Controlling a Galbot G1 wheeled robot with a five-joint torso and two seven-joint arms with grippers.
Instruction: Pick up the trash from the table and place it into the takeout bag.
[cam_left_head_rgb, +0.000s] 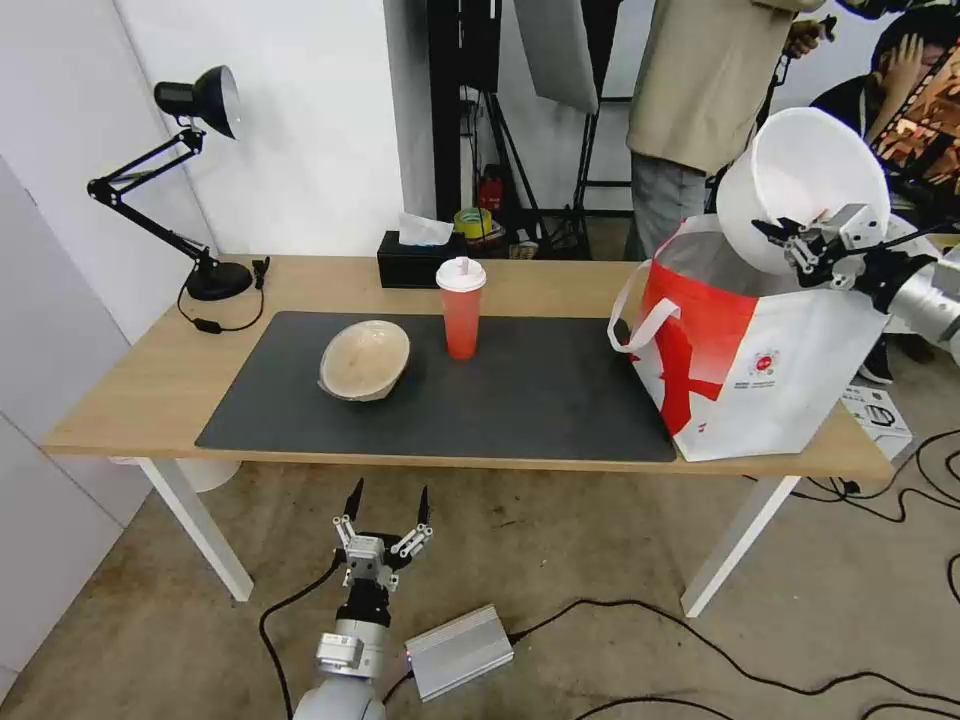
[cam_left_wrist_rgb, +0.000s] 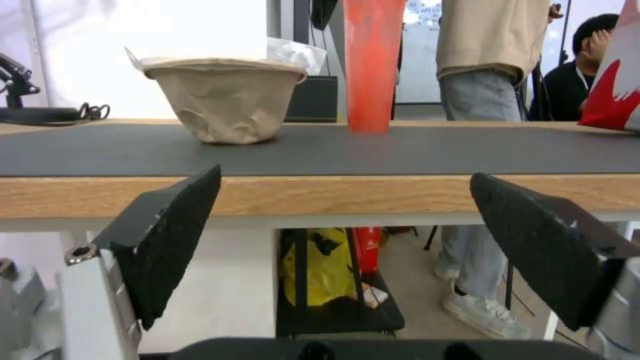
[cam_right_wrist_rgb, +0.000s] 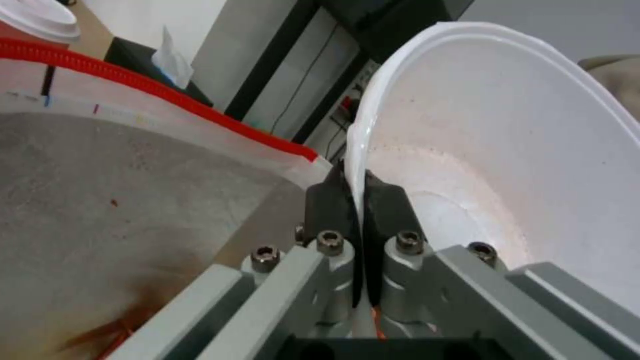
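A long light-wood worktop (cam_left_head_rgb: 120, 400) on white legs carries a dark grey mat (cam_left_head_rgb: 520, 400) across its middle. At the worktop's right end, partly on the mat, stands a large white takeout bag (cam_left_head_rgb: 790, 370) with a red panel, its mouth open and its white strap handles drooping toward the middle. Above the bag's far right rim the right claw (cam_left_head_rgb: 795, 243) is pinched shut on the thin rim of a white plastic bowl (cam_left_head_rgb: 800, 185), holding it tipped on its side over the opening; the right wrist view shows reddish residue inside the bowl and the bag's foil lining beneath. The grip is on one narrow piece of rim, so the bowl could likely swing or slip out. If let go too far toward the bag's outer side, it could strike the rim, fall outside, or tip the soft-sided bag off the worktop's end. Residue might also spill. A beige deep bowl (cam_left_head_rgb: 365, 360) stands upright on the mat, left of middle, and a red cup with a white lid (cam_left_head_rgb: 461, 305) stands upright just beside it, toward the far edge. The left claw (cam_left_head_rgb: 388, 505) hangs wide open and empty below the near edge.
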